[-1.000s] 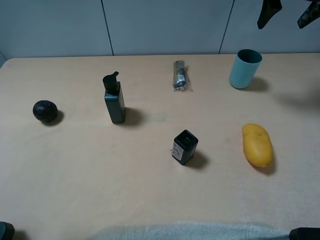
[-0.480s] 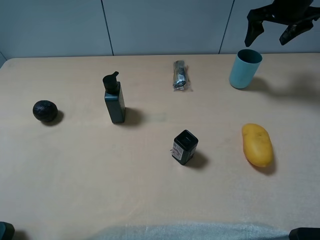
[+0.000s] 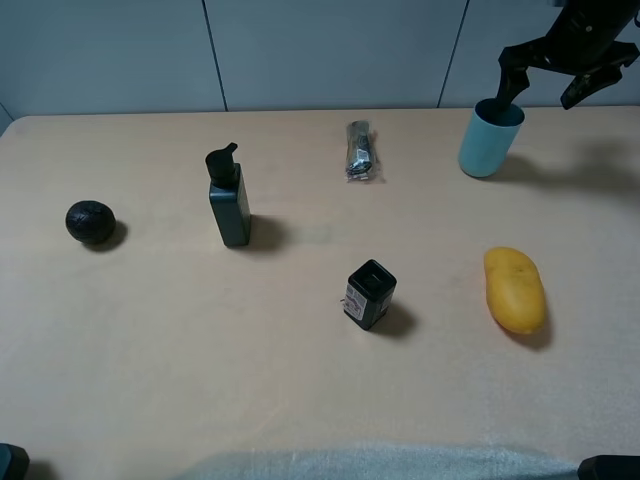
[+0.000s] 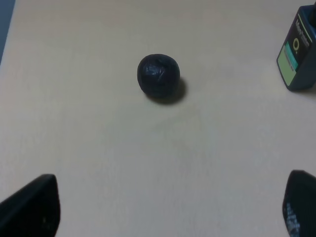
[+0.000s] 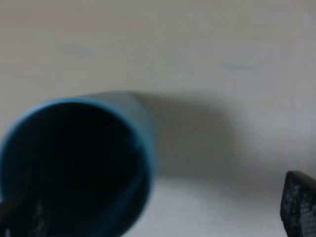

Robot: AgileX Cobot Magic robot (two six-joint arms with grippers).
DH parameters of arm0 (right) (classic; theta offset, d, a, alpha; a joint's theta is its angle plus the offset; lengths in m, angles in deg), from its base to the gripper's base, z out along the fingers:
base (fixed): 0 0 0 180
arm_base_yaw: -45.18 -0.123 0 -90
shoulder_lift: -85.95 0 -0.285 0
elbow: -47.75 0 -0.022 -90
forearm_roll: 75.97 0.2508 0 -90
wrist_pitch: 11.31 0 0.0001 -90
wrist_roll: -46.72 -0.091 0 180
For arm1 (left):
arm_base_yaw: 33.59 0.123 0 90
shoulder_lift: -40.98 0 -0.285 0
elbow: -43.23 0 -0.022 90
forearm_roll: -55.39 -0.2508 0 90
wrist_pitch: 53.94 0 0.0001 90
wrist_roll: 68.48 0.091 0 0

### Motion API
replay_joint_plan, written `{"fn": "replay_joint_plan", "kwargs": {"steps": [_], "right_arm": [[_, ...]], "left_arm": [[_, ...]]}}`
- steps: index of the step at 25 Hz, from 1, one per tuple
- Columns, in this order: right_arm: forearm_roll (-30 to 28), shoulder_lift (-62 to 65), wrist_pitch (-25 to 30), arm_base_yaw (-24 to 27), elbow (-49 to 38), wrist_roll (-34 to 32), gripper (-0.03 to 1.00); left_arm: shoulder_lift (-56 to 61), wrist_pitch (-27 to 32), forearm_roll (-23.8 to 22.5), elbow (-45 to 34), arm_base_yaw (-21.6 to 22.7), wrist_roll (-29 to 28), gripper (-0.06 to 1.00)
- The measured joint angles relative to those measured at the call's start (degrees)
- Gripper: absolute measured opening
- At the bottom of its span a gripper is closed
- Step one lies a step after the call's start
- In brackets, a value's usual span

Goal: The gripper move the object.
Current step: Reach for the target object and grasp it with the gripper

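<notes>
I am hovering the black two-fingered right gripper (image 3: 543,88), jaws wide apart, off-centre over the light blue cylindrical cup (image 3: 488,142) at the table's (image 3: 300,390) far right, risking one finger clipping its rim and tipping it

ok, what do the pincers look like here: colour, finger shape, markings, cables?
Right pincer: all black, two tapered fingers on a black body; one pad shows a fine grid texture. Left pincer: only two black, rounded fingertips in view. No cables or markings visible.
</notes>
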Motion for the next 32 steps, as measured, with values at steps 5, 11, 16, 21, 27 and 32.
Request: {"fn": "replay_joint_plan", "kwargs": {"steps": [5,11,16,21,27,32], "right_arm": [[1.0,-1.6,-0.5,2.1,0.0,0.0,0.69],[3.7,-4.0,-1.0,2.4,0.0,0.0,0.69],[4.7,-5.8,-1.8,2.4,0.0,0.1,0.69],[5.9,-7.0,-1.8,2.4,0.0,0.1,0.69],[7.9,-8.6,-1.8,2.4,0.0,0.1,0.69],[8.8,-9.0,-1.8,2.4,0.0,0.1,0.67]], "left_arm": [[0.0,0.0,0.0,0.0,0.0,0.0,0.91],[0.0,0.0,0.0,0.0,0.0,0.0,0.91],[0.0,0.0,0.0,0.0,0.0,0.0,0.91],[0.0,0.0,0.0,0.0,0.0,0.0,0.91],[0.0,0.0,0.0,0.0,0.0,0.0,0.91],[0.0,0.0,0.0,0.0,0.0,0.0,0.91]]}}
